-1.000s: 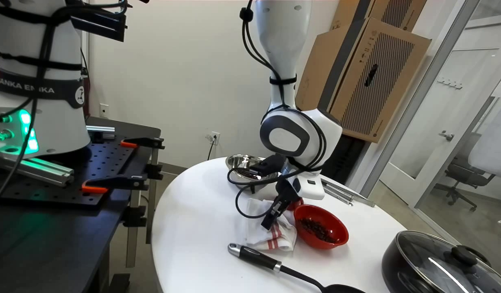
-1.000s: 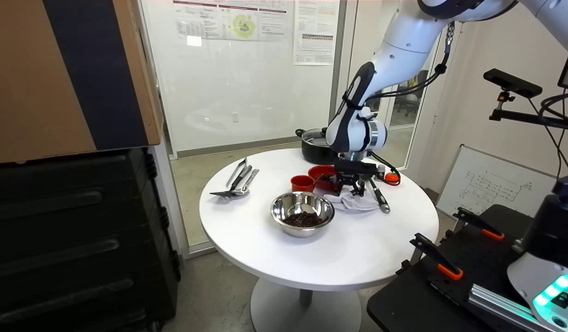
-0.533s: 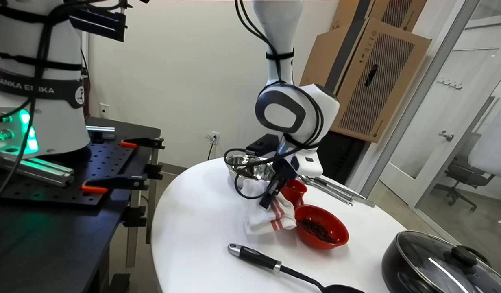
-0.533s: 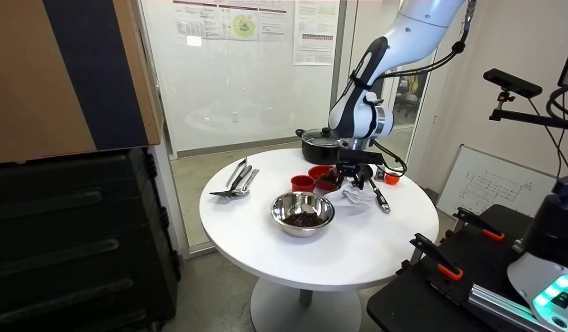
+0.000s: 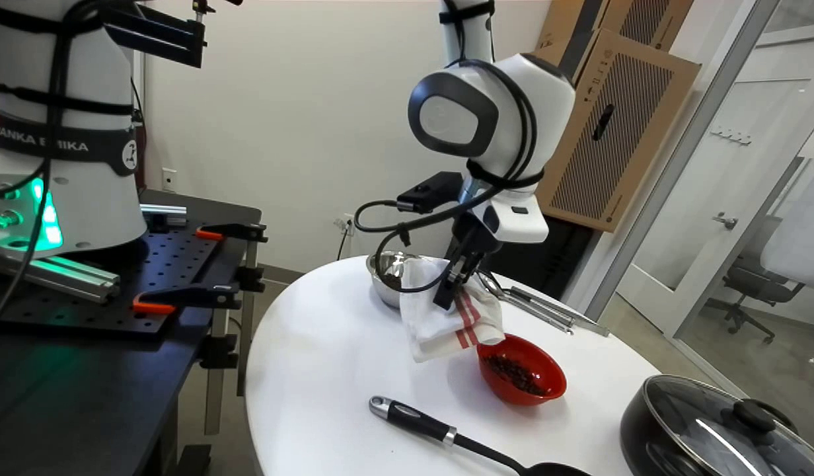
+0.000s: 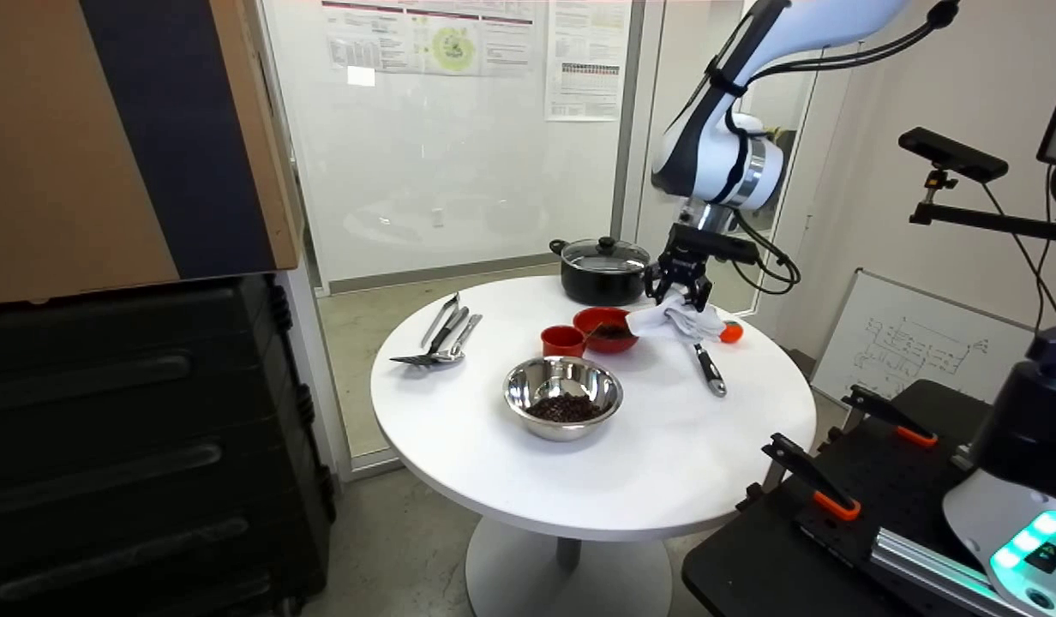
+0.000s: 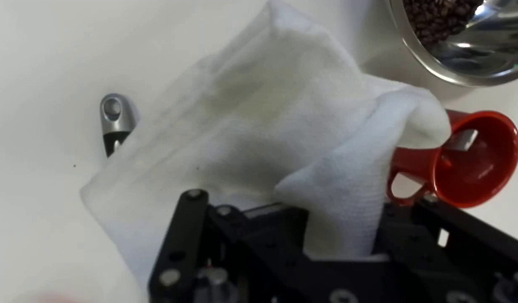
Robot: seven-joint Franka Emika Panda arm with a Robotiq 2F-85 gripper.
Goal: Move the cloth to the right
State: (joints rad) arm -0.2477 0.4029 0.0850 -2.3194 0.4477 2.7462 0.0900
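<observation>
The white cloth with red stripes [image 5: 443, 327] hangs crumpled from my gripper [image 5: 448, 295], above the white table. It also shows in an exterior view [image 6: 678, 322] below the gripper [image 6: 681, 293], and in the wrist view [image 7: 259, 130], where it runs between the two fingers [image 7: 341, 219]. The gripper is shut on a bunched part of the cloth, and the fingertips are partly hidden by it. The cloth's lower edge overlaps the rim of the red bowl [image 5: 549, 375] in both exterior views; I cannot tell whether they touch.
A red cup [image 6: 563, 344] and a steel bowl of dark beans [image 6: 555, 430] stand nearby. A black-handled utensil [image 5: 417, 422] lies below the cloth. A lidded black pot [image 6: 590, 284], an orange-red round object [image 6: 732, 332] and several metal utensils [image 6: 447, 336] are also on the table.
The gripper has risen and lifted the cloth off the table. In an exterior view both have moved mostly straight up, with only a small shift sideways. The bowls and cup stay put.
</observation>
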